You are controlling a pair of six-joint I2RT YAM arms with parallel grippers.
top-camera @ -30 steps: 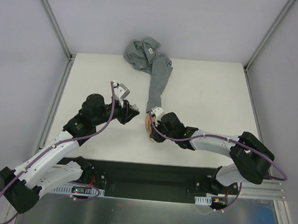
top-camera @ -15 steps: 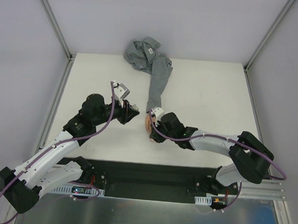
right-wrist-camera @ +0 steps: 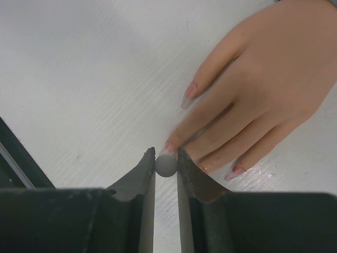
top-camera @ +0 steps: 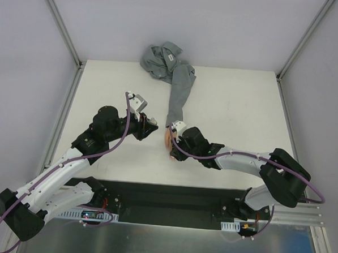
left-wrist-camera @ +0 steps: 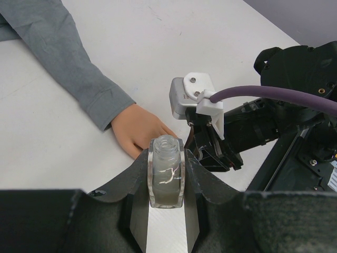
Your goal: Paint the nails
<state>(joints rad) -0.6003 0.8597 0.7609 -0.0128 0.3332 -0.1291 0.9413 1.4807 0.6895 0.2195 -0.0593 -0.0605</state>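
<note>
Nails [right-wrist-camera: 190, 95]: tiny, long, glossy pinkish tips on the mannequin hand [right-wrist-camera: 263, 89]; the hand lies palm-down on the table [right-wrist-camera: 79, 68] between the two arms; one fingertip sits just at the right gripper's tips
Handling: judged rigid and smooth; nothing here to grasp, only to stroke lightly; the hand looks light and may slide under a push
Right gripper [right-wrist-camera: 166, 155]: jaws nearly together, pinching a small grey round-ended stem [right-wrist-camera: 166, 164], judged the brush handle seen end-on; bristles hidden
Left gripper [left-wrist-camera: 166, 158]: clamped on the flat sides of the small clear bottle [left-wrist-camera: 166, 179]; neck uncapped
Bottle: glass-like, squarish, likely slippery and fragile
Sleeve [left-wrist-camera: 68, 58]: grey woven cloth, soft, creased; covers the wrist
Table: white, matt, faintly grained
</note>
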